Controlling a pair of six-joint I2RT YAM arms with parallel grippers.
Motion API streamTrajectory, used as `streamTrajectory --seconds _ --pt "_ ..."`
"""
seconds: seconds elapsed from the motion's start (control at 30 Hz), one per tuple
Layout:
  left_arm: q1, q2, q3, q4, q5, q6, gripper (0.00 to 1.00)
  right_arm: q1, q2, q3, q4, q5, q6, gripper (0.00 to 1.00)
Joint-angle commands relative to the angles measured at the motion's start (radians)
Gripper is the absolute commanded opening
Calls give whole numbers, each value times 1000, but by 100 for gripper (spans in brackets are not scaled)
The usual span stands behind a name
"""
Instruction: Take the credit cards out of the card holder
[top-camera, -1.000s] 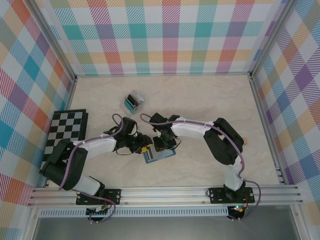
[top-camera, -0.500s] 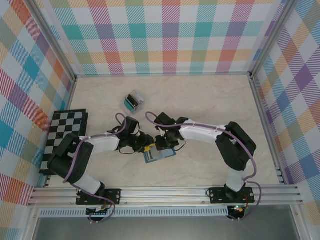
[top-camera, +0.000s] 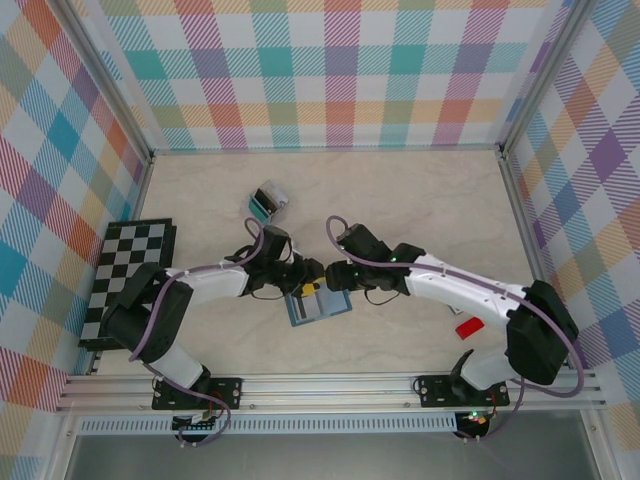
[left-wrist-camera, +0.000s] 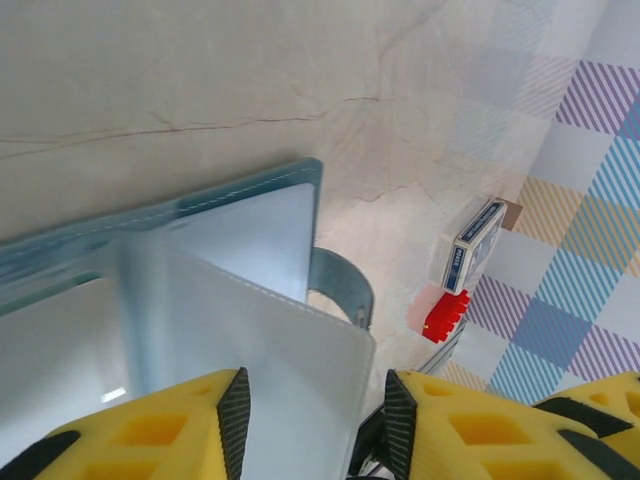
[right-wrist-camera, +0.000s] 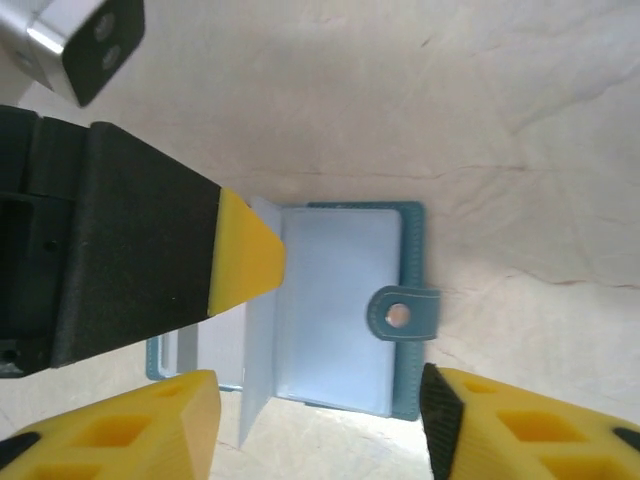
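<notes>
Surface: marbled tabletop (top-camera: 430, 200), walled in plaid.
Card holder (right-wrist-camera: 345, 300): laid open mid-table, tab (right-wrist-camera: 400, 315) unfastened, one pale leaf (right-wrist-camera: 260, 340) stood up.
Left gripper (left-wrist-camera: 312, 395): jaws apart, the leaf between them.
Right gripper (right-wrist-camera: 320, 395): spread wide over the holder, nothing held.
Advice: the leaf should be kept raised and the holder steadied while a card edge is pinched squarely.
Change: both jaws have been widened; the right arm has been raised and drawn back, uncovering a red object (top-camera: 470, 327).

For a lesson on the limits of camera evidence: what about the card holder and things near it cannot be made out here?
Top view: the left hand and right hand cover part of the card holder.
Right wrist view: the left hand's finger hides one panel; whether cards sit inside, unclear.
Left wrist view: print on the small box too small and blurred.
</notes>
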Motion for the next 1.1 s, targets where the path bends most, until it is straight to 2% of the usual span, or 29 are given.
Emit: streamTrajectory --seconds 0.0,0.2,0.47,0.63,0.73,0.8,0.93,1.07 --pt "-30 40 46 19 10 -20 44 -9 -47 -31 11 79 20 62" --pt "-63 74 91 -33 -91 -50 48 -13 -57 -38 -4 68 16 66" --pt "-50 66 143 -105 -112 -10 52 -14 -65 -32 11 12 -10 69" --pt "9 -25 107 -191 -142 35 61 -14 -4 1 49 -126 -36 70" --pt "53 -111 37 -204 -158 34 75 -13 48 33 54 -154 -30 70" --pt "78 -172 -9 -223 -173 33 80 -16 83 62 50 -165 -34 70" --pt "118 -282 -83 -294 -203 44 83 -26 167 129 46 -241 -33 70" --pt "133 -363 -139 -338 -226 41 84 -31 266 196 37 -357 -36 65"
